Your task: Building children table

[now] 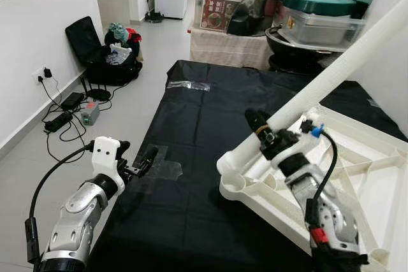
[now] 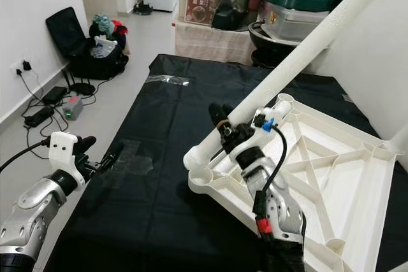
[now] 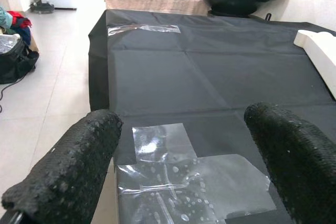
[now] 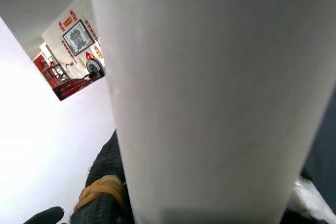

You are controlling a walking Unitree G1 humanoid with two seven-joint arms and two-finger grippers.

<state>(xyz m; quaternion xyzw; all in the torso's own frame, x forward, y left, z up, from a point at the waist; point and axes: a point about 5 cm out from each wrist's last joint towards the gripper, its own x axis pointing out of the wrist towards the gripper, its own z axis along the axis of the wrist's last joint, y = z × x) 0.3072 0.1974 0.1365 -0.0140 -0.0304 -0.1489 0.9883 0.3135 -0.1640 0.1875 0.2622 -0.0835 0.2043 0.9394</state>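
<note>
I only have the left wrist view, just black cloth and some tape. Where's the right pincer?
Observer: The right pincer is shut on the white table leg, near the leg's lower end.
Operator: Is the leg seated in the tabletop yet?
Observer: Not upright; it leans steeply, its lower end at a corner socket of the upturned white tabletop.
Operator: And my left pincer?
Observer: The left pincer is open, over the near left edge of the black cloth, beside the clear tape patch.
</note>
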